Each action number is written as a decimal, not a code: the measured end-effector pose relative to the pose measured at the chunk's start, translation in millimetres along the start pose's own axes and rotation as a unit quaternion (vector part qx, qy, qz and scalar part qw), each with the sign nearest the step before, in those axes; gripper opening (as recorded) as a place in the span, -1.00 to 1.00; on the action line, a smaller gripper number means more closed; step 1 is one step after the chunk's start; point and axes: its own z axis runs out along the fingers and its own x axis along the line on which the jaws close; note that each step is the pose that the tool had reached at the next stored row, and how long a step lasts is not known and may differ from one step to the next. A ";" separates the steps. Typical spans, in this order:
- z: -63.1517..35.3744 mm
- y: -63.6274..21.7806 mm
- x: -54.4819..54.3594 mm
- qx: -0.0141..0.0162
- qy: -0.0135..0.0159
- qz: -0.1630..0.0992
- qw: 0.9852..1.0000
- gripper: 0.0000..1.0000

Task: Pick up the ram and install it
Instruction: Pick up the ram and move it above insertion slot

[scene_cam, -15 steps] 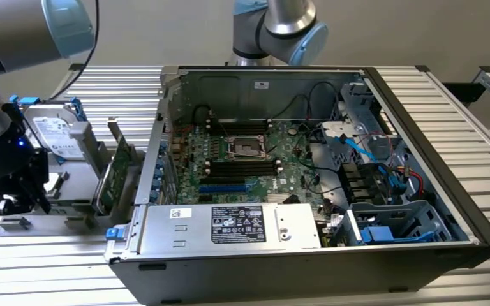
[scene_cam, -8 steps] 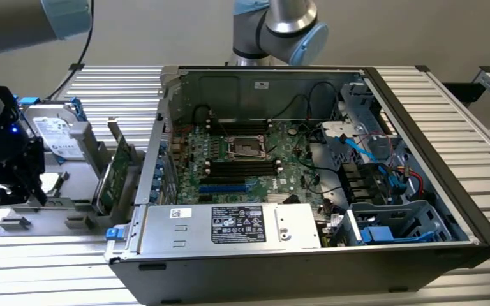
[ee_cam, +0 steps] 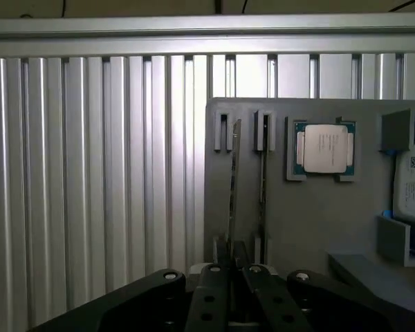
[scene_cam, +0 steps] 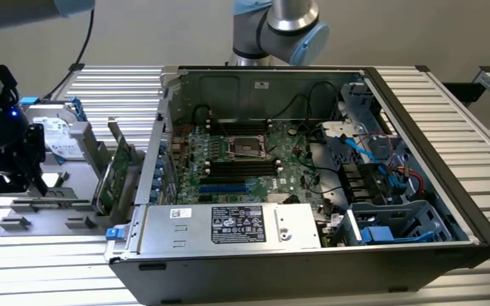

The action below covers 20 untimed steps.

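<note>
Ram (ee_cam: 232,187) hanging on edge above the grey holder tray (ee_cam: 311,221), lying lengthwise straight away from the gripper (ee_cam: 229,268), near end sitting between the fingertips (ee_cam: 216,275). Jaws standing nearly closed, seemingly pinching the stick. Contact itself hiding behind them; neighbouring slot (ee_cam: 263,173) too dark for telling what is filling it.
</note>
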 end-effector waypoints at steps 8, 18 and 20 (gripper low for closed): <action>-23.3 -20.4 0.3 -0.005 -0.002 0.000 1.000 -0.73; -53.8 -50.4 -1.6 -0.006 -0.003 0.000 1.000 -0.73; -60.3 -55.9 -2.3 -0.007 -0.003 0.000 1.000 -0.73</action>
